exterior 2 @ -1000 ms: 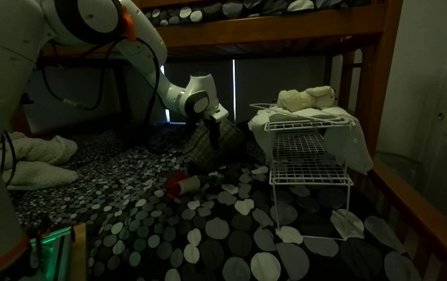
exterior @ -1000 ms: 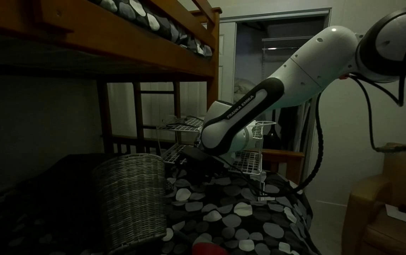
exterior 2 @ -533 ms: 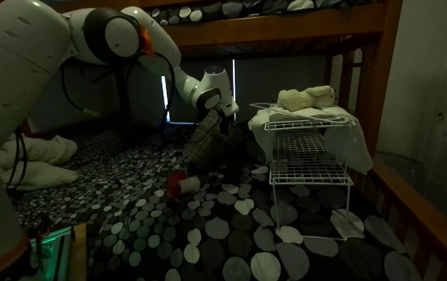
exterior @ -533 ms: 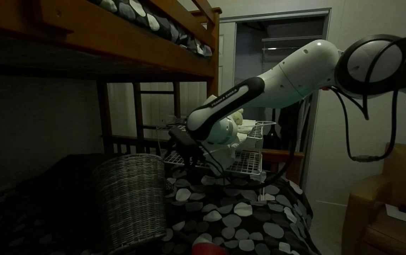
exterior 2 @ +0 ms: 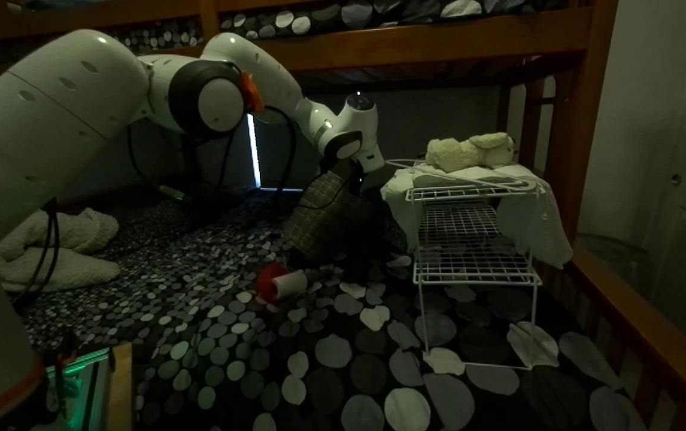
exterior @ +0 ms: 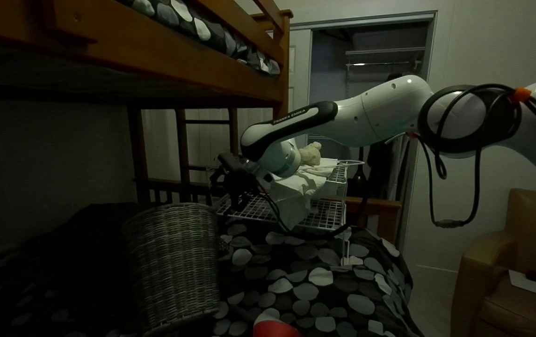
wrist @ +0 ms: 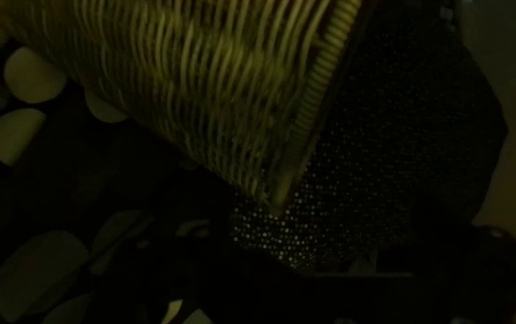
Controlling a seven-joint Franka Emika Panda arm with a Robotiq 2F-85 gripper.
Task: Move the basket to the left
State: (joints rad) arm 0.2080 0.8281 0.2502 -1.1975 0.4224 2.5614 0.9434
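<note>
Arm (exterior: 371, 114) has shifted since the earlier frame, taking the gripper (exterior: 227, 196) up toward ten o'clock in an exterior view, while the basket (exterior: 174, 267) hasn't budged. It's standing on the bed (exterior: 305, 290), a bit tilted, with the gripper off at roughly one o'clock, near it but apparently not touching. Jaws look spread to me, nothing between them that I can spot. My guess is it's going for the rim (wrist: 314, 92) because that's the one bit thin enough to pinch, and reaching in low since the upper bunk (exterior: 170, 61) blocks anything from above. Hard to make out: black gripper on dark stuff, the wrist view's super murky and cuts off most of the basket, its inside is hidden, and a red thing (exterior: 276, 328) at four o'clock is chopped by the bottom edge.
</note>
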